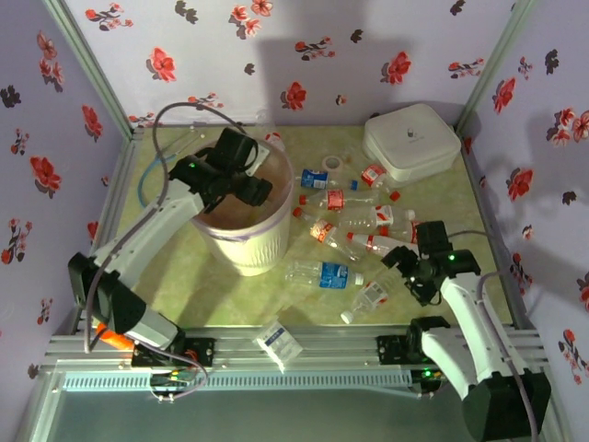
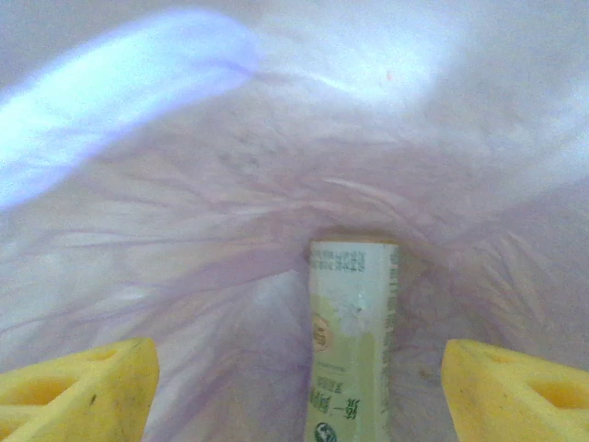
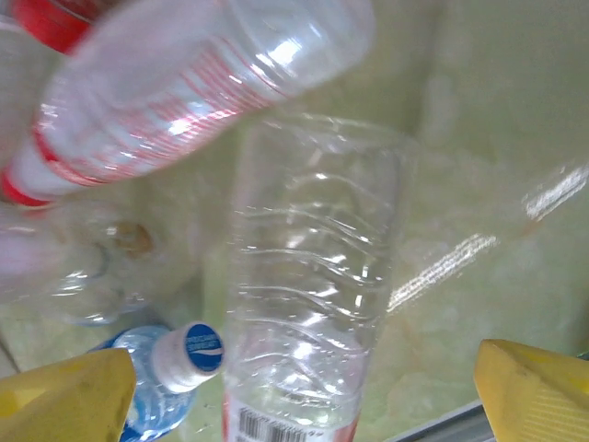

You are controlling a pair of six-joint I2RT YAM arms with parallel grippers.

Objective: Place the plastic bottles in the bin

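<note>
Bin (image 1: 256, 247) left of centre, left gripper (image 2: 294, 382) above it spread wide, labelled bottle (image 2: 353, 341) loose inside. Right gripper (image 3: 313, 387), lower right, agape, straddles clear bottle (image 3: 313, 276) without contact.

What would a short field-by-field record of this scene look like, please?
Left gripper: left gripper open, above the bin
Inside bin: green-labelled container lying on the pinkish liner, untouched by the fingers
Right gripper: right gripper open, over a clear bottle
Still on table: many bottles, scattered right of the bin
Other items: white box at far right; small packet at near edge
</note>
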